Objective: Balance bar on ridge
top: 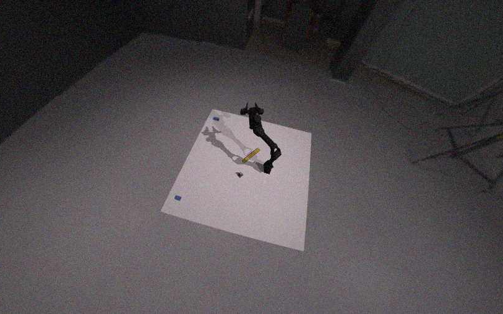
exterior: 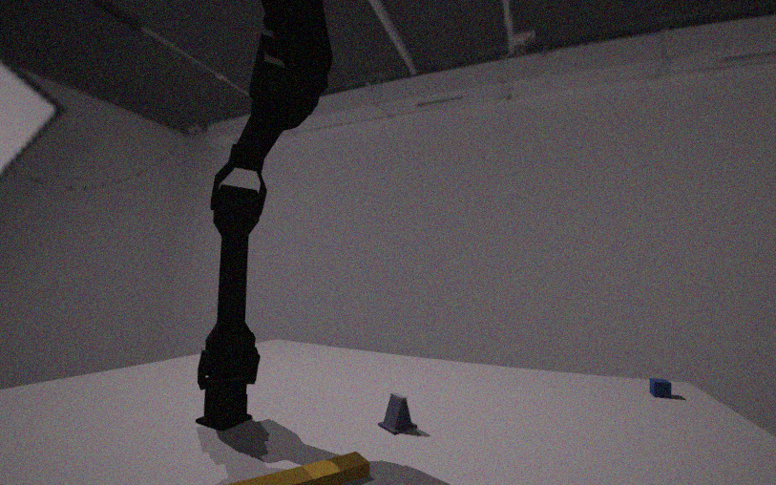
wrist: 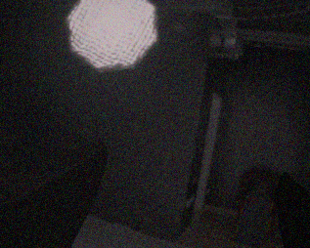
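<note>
The yellow bar point(top: 251, 155) point(exterior: 318, 472) lies flat on the white table point(top: 268, 210) point(exterior: 499, 415), apart from the ridge. The ridge point(top: 239, 174) point(exterior: 398, 412) is a small dark grey wedge on a thin base and stands upright with nothing on it. My gripper point(top: 252, 104) is open and empty, raised high with its fingers pointing away from the table, far from the bar and the ridge. In the exterior view it is out of the picture above. The wrist view shows the dark fingers apart at the lower left and lower right.
One blue block point(top: 177, 198) lies near the table's front left corner. Another blue block point(top: 216, 118) lies near the far left corner. One blue block point(exterior: 660, 388) shows at the right in the exterior view. The arm's shadow falls across the table around the bar.
</note>
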Motion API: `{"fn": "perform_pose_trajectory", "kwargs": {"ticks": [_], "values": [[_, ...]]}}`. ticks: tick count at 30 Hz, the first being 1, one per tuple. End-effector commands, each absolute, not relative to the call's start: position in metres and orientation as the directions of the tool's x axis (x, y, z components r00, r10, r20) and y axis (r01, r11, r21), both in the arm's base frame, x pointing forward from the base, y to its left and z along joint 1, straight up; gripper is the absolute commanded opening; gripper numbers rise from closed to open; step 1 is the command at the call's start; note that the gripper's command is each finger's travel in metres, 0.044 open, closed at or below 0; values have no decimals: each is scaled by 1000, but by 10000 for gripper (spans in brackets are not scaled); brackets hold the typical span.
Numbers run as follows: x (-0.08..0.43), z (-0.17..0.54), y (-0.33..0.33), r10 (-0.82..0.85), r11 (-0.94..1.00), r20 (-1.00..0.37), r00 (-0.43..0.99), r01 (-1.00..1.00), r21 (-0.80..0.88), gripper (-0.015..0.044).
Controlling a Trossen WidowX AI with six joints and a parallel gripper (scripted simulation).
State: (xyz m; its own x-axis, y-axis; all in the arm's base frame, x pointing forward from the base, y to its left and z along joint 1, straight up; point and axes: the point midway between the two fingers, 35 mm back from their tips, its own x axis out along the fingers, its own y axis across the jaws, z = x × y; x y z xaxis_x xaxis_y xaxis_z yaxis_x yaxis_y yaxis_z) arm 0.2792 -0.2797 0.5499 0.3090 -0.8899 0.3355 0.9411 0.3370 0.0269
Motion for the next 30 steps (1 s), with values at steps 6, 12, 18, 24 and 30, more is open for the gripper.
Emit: {"fn": "perform_pose_trajectory", "kwargs": {"ticks": [6, 12, 18, 24, 30], "values": [[326, 454, -279, -864, 439, 38, 502, 788, -432, 315], [341, 387, -268, -804, 536, -183, 566, 554, -637, 315], [344, 321, -249, -709, 629, -409, 575, 253, -735, 315], [333, 258, -223, -582, 696, -620, 526, -71, -715, 315], [311, 202, -191, -431, 717, -797, 423, -376, -587, 315]]}}
